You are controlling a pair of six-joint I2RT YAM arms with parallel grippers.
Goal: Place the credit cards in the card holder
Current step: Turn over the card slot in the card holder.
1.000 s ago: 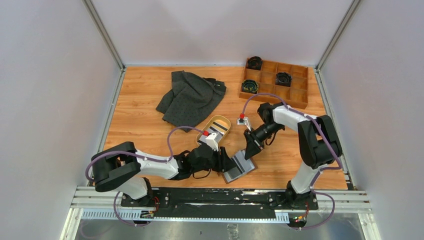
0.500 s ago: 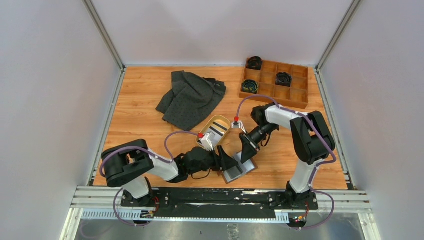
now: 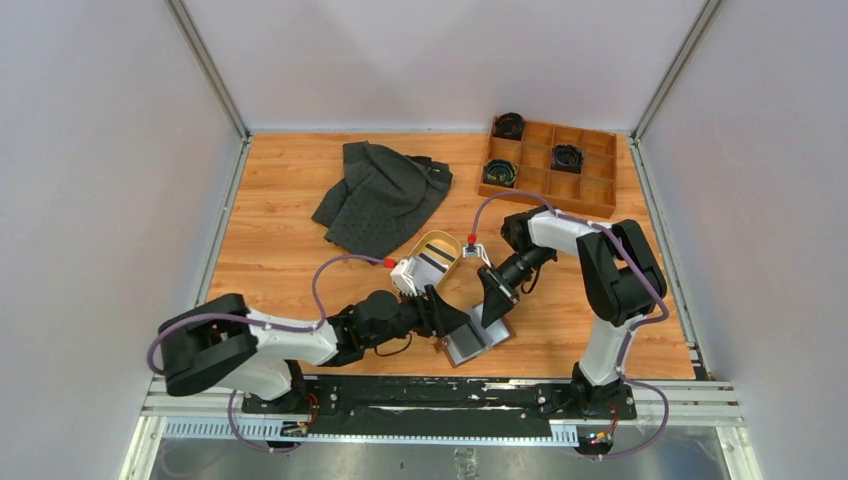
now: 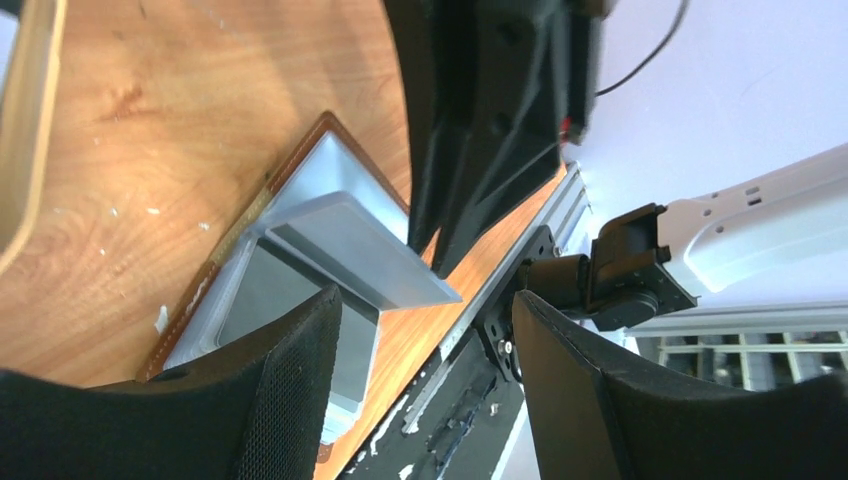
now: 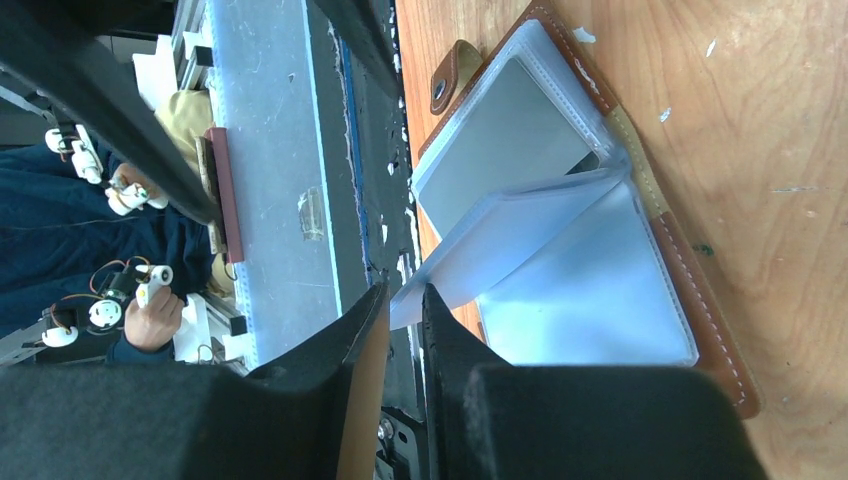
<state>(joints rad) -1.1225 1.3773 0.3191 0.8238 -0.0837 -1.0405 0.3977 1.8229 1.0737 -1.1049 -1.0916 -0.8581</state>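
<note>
Since before, your left gripper (image 4: 425,300) had sprung wide — your right gripper (image 5: 397,300) pinched a clear sleeve (image 5: 520,230) of the brown leather card holder (image 5: 715,350), open on the scuffed wooden table (image 5: 760,130) between grey walls (image 3: 450,60).

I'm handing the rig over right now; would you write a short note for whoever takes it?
Left gripper: open, empty, beside the brown leather card holder.
Right gripper: shut on its clear plastic sleeve, holding it up.
Done: a grey card seems to sit in one sleeve.
To do: striped black-and-white cards lie in the oval tan tray; fetch and insert them.
</note>
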